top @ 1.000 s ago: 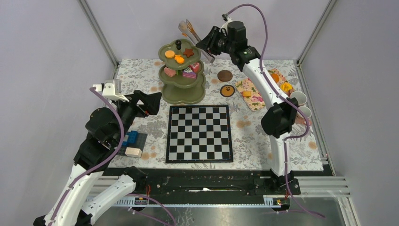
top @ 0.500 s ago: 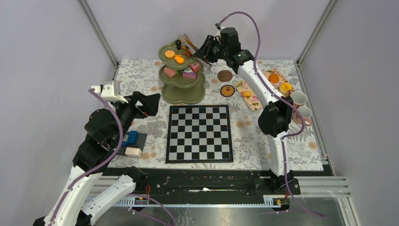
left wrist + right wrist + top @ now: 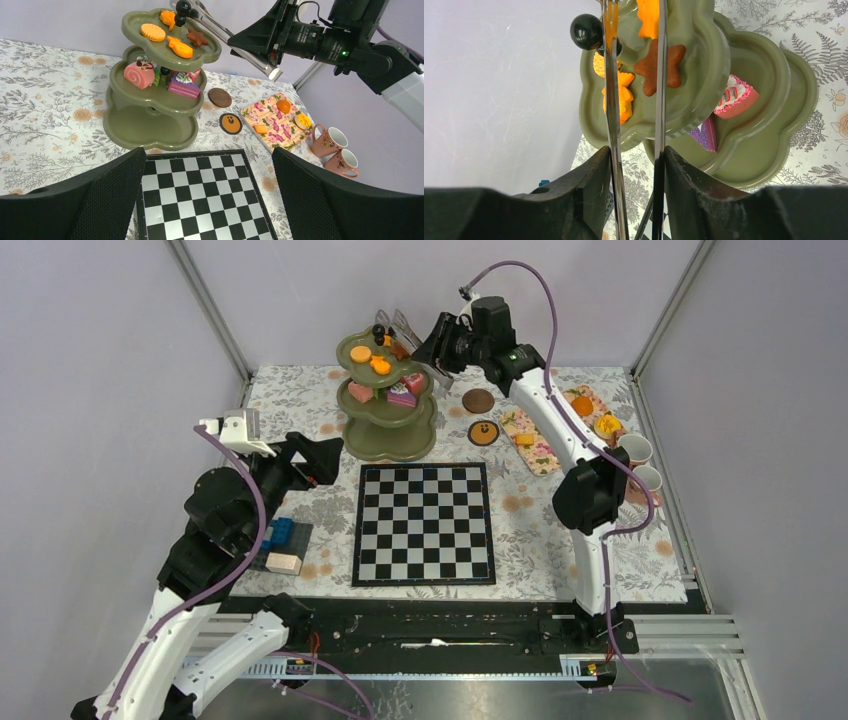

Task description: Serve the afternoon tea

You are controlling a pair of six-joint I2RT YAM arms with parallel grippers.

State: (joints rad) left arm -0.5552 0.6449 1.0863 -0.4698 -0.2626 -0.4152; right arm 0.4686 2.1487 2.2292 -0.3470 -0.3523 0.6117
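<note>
Left end effector (image 3: 208,150): wide open, holding nothing, to the left of the chessboard (image 3: 200,195).
Green stand (image 3: 150,140): three plates, one over the other, at the back of the tabletop (image 3: 45,100).
Top plate (image 3: 132,20): a round orange cookie (image 3: 152,32), an orange fish (image 3: 180,47) and a brown star (image 3: 197,36).
Middle plate (image 3: 120,85): a pink roll (image 3: 138,75) and a pink cake slice (image 3: 184,84).
Right end effector (image 3: 636,160): easing its squeeze on metal tongs (image 3: 659,125). The tong arms are a little apart, over the top plate by the black knob (image 3: 586,31).
Flowery tray (image 3: 272,117): right of the stand, with an orange pastry (image 3: 283,106), a yellow tart (image 3: 302,120) and a small orange piece (image 3: 260,129).
Pink cups (image 3: 330,141): two, just beside the tray.
</note>
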